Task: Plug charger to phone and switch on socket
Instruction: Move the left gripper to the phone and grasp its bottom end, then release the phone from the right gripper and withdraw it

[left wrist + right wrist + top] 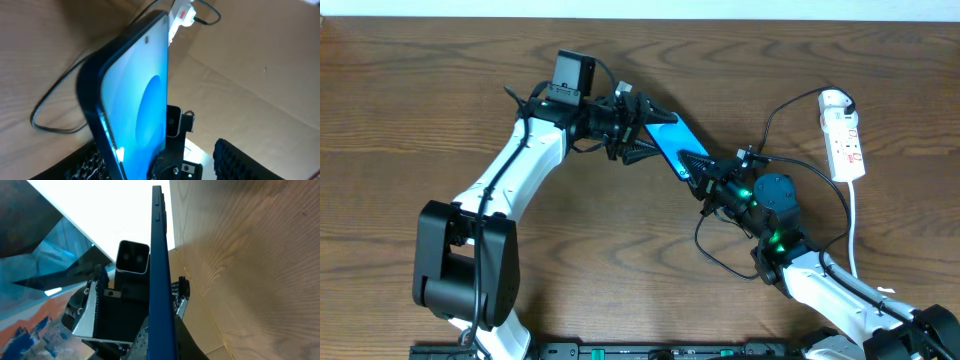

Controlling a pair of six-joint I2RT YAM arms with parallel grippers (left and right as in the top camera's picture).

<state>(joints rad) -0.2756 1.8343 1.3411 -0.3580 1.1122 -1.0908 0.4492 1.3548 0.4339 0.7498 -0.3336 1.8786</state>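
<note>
The phone (pixel 667 140), its screen bright blue, is held off the table between both arms. My right gripper (pixel 701 170) is shut on its lower right end; in the right wrist view the phone's dark edge (pixel 161 280) stands upright between the right gripper's jaws (pixel 162 345). My left gripper (pixel 655 135) is open around the upper left end. In the left wrist view the phone (pixel 140 95) lies near one finger, with the other finger well apart. The white socket (pixel 844 135) lies at the right. The black charger cable (pixel 775 115) runs from it; its plug tip is hidden.
The charger cable loops on the table beside my right arm (pixel 705 240) and shows in the left wrist view (pixel 34 112). The socket's white cord (pixel 853 220) runs toward the front edge. The socket also shows in the left wrist view (pixel 181 14).
</note>
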